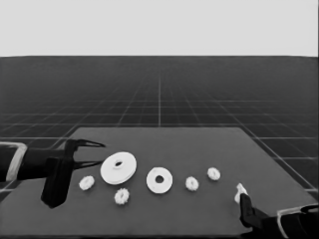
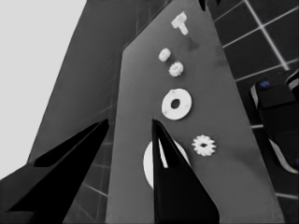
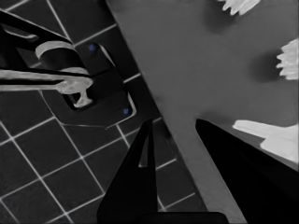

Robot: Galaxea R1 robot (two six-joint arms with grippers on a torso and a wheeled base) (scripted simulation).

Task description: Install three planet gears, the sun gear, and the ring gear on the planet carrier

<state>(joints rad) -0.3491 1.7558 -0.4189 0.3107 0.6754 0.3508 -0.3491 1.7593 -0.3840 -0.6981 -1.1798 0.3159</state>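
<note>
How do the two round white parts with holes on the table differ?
The larger round part is wider and thicker-rimmed than the smaller round part, which looks flat. The larger lies nearer the left end effector; the smaller sits mid-table. Both are white, lie flat and have a centre hole.

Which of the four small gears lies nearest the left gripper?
The gear just below the left gripper, left of the larger round part; the other three lie farther right.
</note>
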